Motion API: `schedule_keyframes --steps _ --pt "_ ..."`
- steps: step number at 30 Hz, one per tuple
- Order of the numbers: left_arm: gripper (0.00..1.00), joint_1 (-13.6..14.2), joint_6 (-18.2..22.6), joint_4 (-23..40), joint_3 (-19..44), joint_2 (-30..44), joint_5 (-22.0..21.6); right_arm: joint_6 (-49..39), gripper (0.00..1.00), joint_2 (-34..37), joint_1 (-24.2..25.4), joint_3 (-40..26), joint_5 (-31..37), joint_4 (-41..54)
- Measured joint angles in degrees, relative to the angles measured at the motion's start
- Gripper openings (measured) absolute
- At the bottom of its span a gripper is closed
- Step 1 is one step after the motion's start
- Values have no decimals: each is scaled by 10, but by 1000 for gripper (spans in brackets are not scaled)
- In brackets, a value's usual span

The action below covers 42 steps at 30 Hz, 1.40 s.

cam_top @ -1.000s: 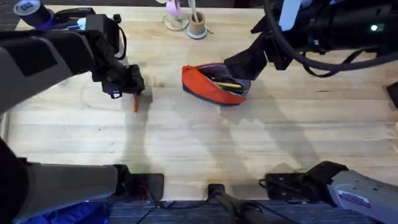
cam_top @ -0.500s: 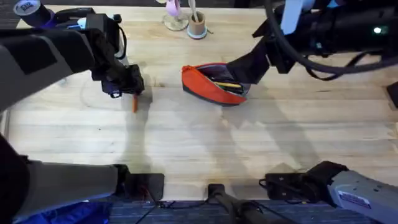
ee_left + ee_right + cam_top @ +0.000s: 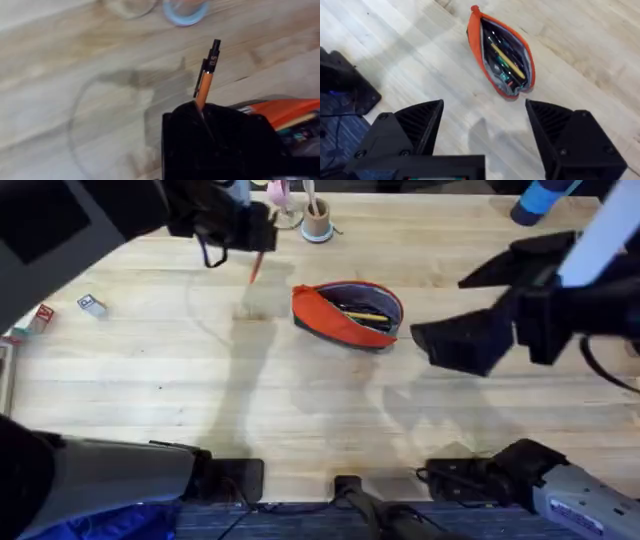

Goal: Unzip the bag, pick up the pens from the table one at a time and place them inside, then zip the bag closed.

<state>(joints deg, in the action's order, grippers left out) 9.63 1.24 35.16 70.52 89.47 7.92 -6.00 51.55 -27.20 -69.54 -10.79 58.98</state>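
Observation:
The orange bag (image 3: 340,315) lies unzipped at the table's middle back, with pens (image 3: 362,315) showing inside. The right wrist view looks straight down into the bag (image 3: 476,37), where a yellow pen (image 3: 507,61) lies among darker ones. My left gripper (image 3: 252,235) is raised behind and left of the bag, shut on an orange pen (image 3: 256,268) whose tip hangs down. In the left wrist view that pen (image 3: 204,82) sticks out from the fingers, with the bag (image 3: 287,111) just beside it. My right gripper (image 3: 482,308) hovers high to the right of the bag, fingers (image 3: 415,131) wide apart and holding nothing.
A small round cup of pale sticks (image 3: 317,222) and a pink-topped stand (image 3: 281,208) sit at the back edge, close to my left gripper. Two small items (image 3: 90,304) lie at the far left. A blue object (image 3: 540,200) stands at the back right.
My left gripper lifted the orange pen off the table and carried it back and right, toward the bag. My right gripper left the bag's right end, rose and moved right.

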Motion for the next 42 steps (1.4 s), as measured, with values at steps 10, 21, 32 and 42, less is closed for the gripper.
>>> schedule_keyframes --steps 10,21,32,42 --pt "42 69 161 -131 5 0 323 11 998 -24 0 0 0 62" --pt "42 88 399 -61 5 37 441 11 998 -24 0 0 9 62" --pt "42 88 544 -13 5 73 452 11 998 -24 0 0 39 55" --pt "42 88 565 -3 5 134 426 11 998 -24 0 0 48 41"
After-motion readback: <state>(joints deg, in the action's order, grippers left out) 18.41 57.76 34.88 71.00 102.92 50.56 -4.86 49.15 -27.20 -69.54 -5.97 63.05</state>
